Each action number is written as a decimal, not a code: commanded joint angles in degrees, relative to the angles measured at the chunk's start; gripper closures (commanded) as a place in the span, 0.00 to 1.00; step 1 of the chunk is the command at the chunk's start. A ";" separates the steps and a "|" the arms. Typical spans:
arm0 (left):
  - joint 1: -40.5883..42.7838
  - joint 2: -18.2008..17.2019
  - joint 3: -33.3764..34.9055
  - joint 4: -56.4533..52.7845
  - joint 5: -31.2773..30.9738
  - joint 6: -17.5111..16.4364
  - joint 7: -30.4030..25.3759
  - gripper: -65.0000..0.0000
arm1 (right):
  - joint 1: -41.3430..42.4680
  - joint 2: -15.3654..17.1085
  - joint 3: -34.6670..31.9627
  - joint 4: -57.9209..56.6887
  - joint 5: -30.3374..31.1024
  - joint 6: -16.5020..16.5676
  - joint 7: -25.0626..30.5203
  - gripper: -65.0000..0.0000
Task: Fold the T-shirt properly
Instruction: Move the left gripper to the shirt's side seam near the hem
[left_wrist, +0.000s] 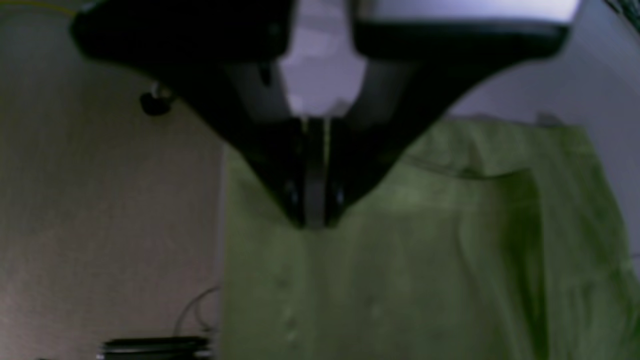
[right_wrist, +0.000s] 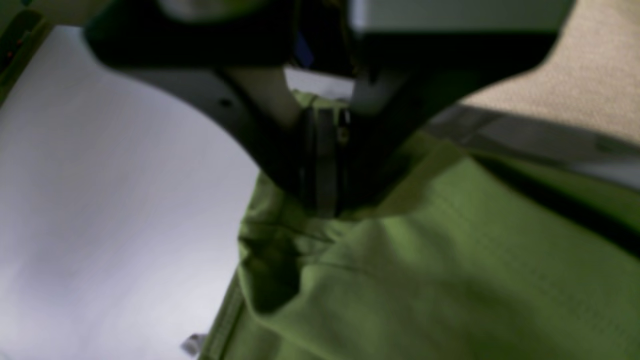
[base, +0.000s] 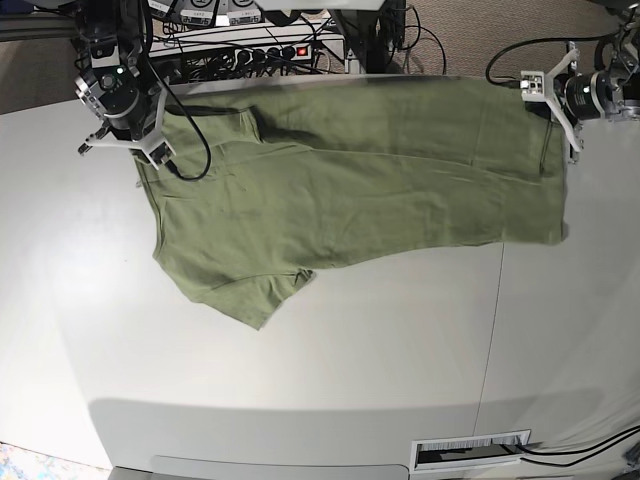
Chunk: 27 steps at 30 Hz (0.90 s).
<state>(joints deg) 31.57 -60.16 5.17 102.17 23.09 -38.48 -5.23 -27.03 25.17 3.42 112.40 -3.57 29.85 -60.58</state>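
Note:
The olive-green T-shirt (base: 350, 170) lies stretched sideways across the back of the white table (base: 300, 370), with one sleeve (base: 255, 298) pointing toward the front. My right gripper (base: 143, 150) is at the shirt's left end, shut on a bunched fold of the fabric (right_wrist: 400, 270) at its tips (right_wrist: 325, 207). My left gripper (base: 556, 112) is at the right end, shut on the shirt's edge (left_wrist: 400, 260) at its tips (left_wrist: 315, 220). Both wrist views are blurred.
A power strip and cables (base: 270, 45) lie just behind the table's back edge. A seam (base: 490, 330) runs front to back across the tabletop, and a slotted plate (base: 470, 452) sits at the front edge. Carpet (left_wrist: 100, 200) shows beyond the table's side.

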 joint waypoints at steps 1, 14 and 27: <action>0.72 -1.46 -0.07 0.52 0.70 -1.52 0.94 1.00 | -0.59 0.39 1.27 0.59 0.57 0.59 -0.63 1.00; -4.22 -1.77 -0.11 1.77 -2.82 7.67 6.45 1.00 | -0.59 0.37 8.17 3.54 5.31 0.59 2.38 1.00; -16.50 -1.75 -0.11 2.47 -20.44 9.07 13.97 0.94 | -0.42 0.31 8.33 6.54 5.29 0.50 5.46 1.00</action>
<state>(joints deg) 15.55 -60.51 5.63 104.03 2.55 -30.26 9.10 -27.62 24.75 11.25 117.93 1.65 30.70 -55.66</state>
